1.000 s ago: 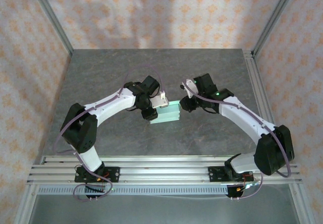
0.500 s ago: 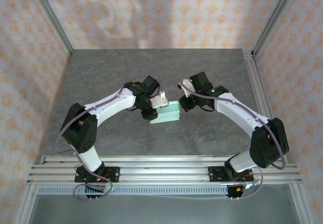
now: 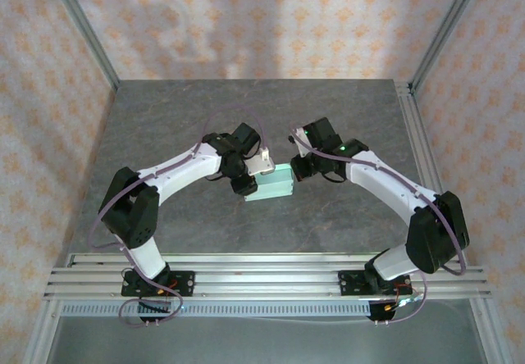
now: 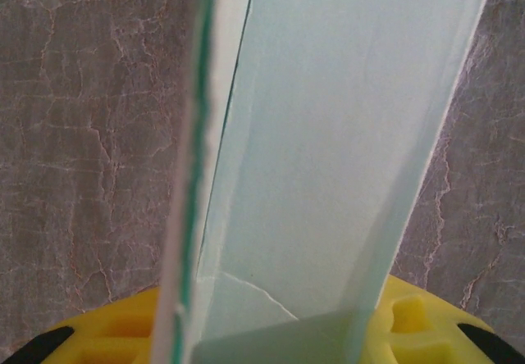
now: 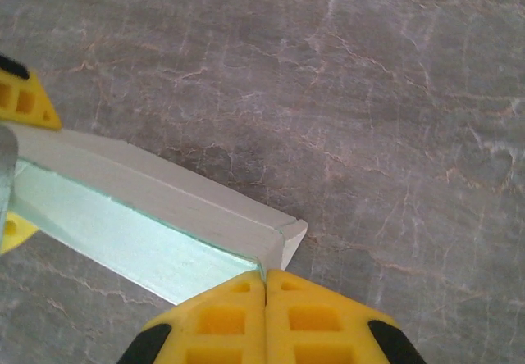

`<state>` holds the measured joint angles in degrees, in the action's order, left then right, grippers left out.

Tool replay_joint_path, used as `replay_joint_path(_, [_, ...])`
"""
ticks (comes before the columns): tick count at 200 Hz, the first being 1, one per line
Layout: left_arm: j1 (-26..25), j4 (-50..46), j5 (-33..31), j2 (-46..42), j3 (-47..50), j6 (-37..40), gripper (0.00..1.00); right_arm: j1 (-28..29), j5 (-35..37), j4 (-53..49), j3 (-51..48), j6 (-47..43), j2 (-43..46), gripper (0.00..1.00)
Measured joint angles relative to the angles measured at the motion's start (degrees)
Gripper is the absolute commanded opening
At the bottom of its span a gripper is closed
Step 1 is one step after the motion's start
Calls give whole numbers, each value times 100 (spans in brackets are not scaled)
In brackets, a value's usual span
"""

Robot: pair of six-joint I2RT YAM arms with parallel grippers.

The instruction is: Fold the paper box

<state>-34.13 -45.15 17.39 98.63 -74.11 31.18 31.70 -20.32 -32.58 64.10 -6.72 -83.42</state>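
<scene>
The paper box (image 3: 275,185) was partly folded up and pale mint-blue. It sat in the middle of the grey worktop (image 3: 205,118). I could not tell if it touched the worktop or was lifted a little.

The left end effector (image 3: 253,175) held the box at its left end, with one yellow finger (image 4: 115,335) on each side of the card. The right end effector (image 5: 264,286) was closed tight. Its two yellow fingers were pressed together with nothing between them. Their tips were right at the corner of the box's other end.

Walls (image 3: 246,20) with a flower pattern stood around the worktop.
</scene>
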Motion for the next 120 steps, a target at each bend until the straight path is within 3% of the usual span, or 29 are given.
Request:
replay_joint_path(46, [-70,-4,0,81,-94,-120,34,289,730,-13,-2,1078,57,0])
replay_joint_path(120, [-153,9,-127,107,-125,-140,34,326,881,-107,0,2269,98,0])
